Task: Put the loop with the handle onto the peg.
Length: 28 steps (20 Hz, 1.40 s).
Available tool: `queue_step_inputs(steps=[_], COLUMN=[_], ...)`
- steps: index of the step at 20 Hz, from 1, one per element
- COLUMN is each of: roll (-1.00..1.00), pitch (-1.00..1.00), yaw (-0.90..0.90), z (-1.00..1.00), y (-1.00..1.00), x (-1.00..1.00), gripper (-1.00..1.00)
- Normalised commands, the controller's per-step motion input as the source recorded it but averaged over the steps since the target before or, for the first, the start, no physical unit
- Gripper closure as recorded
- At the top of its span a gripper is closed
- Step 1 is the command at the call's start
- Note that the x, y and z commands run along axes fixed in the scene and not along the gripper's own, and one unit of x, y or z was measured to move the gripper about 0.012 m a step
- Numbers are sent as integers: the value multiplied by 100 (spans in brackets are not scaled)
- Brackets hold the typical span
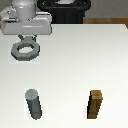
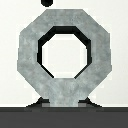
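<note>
Exterior view: the arm's gripper (image 1: 25,37) is hanging over the far part of the white counter (image 1: 70,65), toward the exterior view's left, with the loop with the handle (image 1: 25,50) sitting just under its grey body.
Fingers: they are mostly hiding behind the gripper's body and the ring, so I cannot tell how wide they are standing; the ring's tab is running up into the gripper, which is appearing to hold it there.
Loop with the handle: the grey ring is lying roughly flat, faceted outside, its eight-sided hole facing up; whether it is touching the counter or hanging just above it cannot be told.
Peg: the dark grey cylinder (image 1: 34,104) is standing upright on the near part of the counter, toward the exterior view's left, well apart from the ring and nothing is sitting on it.
Brown block: a wooden post (image 1: 96,104) is standing upright toward the exterior view's right, level with the peg and apart from it.
Wrist view: the ring (image 2: 64,52) is filling the picture, white counter is showing through its hole, and its tab is meeting the dark band at the gripper's edge.
Containers: none is showing in either view.
</note>
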Motion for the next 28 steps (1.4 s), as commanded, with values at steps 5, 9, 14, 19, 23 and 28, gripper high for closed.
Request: queue_step_inputs(steps=[5,9,14,19,23,28], roll=[0,0,0,0,0,0], pitch=[0,0,0,0,0,0], yaw=[0,0,0,0,0,0], z=[30,0,0,0,0,0], y=[20,0,0,0,0,0], x=[60,0,60,80,0,20], gripper=[100,100,100,100,100,100])
